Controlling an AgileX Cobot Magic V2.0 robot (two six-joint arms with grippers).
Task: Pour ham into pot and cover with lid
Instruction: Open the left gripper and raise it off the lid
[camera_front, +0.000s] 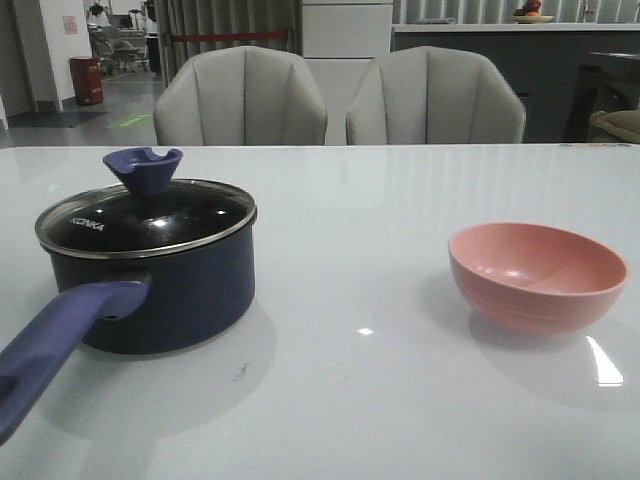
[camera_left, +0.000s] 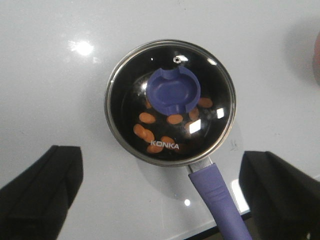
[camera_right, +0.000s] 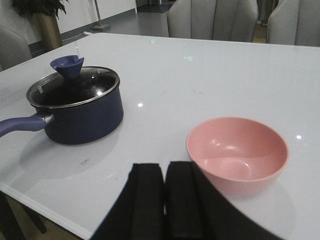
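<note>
Ham (camera_left: 175, 119) slices lie on the black floor of the pot (camera_front: 170, 300), visible through the glass from the left wrist view, several orange rounds spread around under the knob. Lid (camera_front: 150, 218) sits flat on the pot rim, knob up, KONKA text facing near-left; looks seated all round, no tilt seen. Pot stands on the left side of the table (camera_front: 380, 400), its long handle pointing toward the near-left edge. Pink bowl (camera_front: 538, 277) on the right, well apart from the pot, upright and looks empty. Judgement: both steps look done, nothing left but retreat. Left gripper (camera_left: 165, 200) hangs above the pot, fingers spread wide with nothing between them, the lid farther out beyond the tips and the handle running back between the two fingers. Right gripper (camera_right: 165, 200) sits near the table's near edge, fingers pressed together, holding nothing, bowl just beyond it to its right, pot far off to its left. Key relation: left arm is the nearer one to the pot and lid; any lid correction would fall to it, straight down on the knob.
</note>
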